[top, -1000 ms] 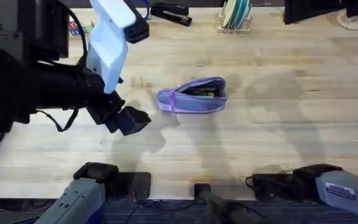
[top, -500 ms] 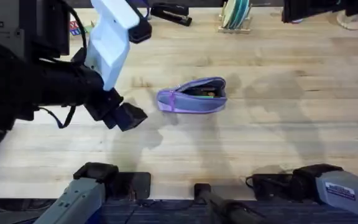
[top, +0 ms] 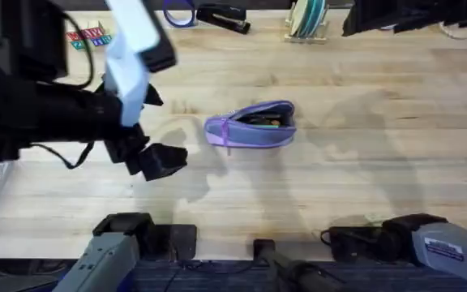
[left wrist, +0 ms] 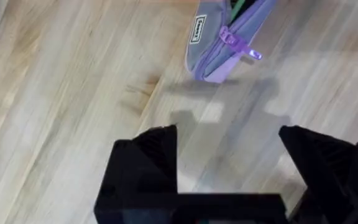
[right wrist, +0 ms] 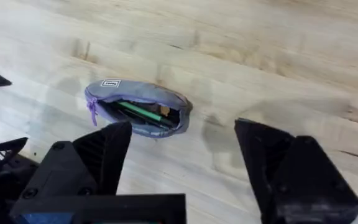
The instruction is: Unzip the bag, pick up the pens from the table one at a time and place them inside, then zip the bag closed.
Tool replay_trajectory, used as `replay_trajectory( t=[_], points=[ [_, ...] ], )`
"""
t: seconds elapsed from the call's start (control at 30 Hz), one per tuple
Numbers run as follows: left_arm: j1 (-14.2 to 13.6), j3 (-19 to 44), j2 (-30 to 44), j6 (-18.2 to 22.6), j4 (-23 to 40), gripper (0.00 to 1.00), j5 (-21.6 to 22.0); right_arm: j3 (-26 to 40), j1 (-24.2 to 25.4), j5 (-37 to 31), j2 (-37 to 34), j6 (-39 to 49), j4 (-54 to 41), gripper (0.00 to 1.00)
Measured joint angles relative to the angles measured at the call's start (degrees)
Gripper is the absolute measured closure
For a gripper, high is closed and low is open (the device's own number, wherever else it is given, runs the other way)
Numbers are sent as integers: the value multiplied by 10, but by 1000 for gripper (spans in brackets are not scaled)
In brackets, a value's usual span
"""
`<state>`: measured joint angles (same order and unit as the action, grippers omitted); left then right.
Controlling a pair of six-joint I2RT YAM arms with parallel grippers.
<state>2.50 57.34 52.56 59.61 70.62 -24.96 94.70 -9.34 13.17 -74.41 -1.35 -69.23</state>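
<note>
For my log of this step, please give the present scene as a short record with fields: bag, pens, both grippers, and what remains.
bag: the bag lies on the table, zipper open
pens: green pen and a dark one lie inside the bag
left gripper: left gripper open, empty, above the table beside the bag's pull-tab end
right gripper: right gripper open, empty, high above the table, away from the bag
remaining: zip the bag closed

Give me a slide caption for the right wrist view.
Open right claw well away from the unzipped bag on the table, green pen inside.
</note>
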Motion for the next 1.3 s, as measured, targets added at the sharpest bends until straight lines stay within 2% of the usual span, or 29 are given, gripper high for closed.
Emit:
replay_trajectory(
  t=[0.2, 0.33, 0.57, 0.93, 1.13, 1.3],
  points=[
    [111, 0, 0, 106, 50, 9, -109, 0, 0, 5, 0, -2, 0, 5],
    [147, 0, 0, 161, 84, 9, -159, 0, 0, 6, 0, -2, 0, 5],
    [149, 0, 0, 206, 114, 8, -189, 0, 0, 11, 0, -10, 0, 5],
    [149, 0, 0, 211, 110, 8, -172, 0, 0, 17, 0, -59, -3, 6],
    [149, 0, 0, 211, 110, 8, -172, 0, -4, 84, 0, -109, -23, 5],
    [149, 0, 0, 211, 110, 8, -171, 0, -40, 113, 0, -156, -33, 5]
  ],
)
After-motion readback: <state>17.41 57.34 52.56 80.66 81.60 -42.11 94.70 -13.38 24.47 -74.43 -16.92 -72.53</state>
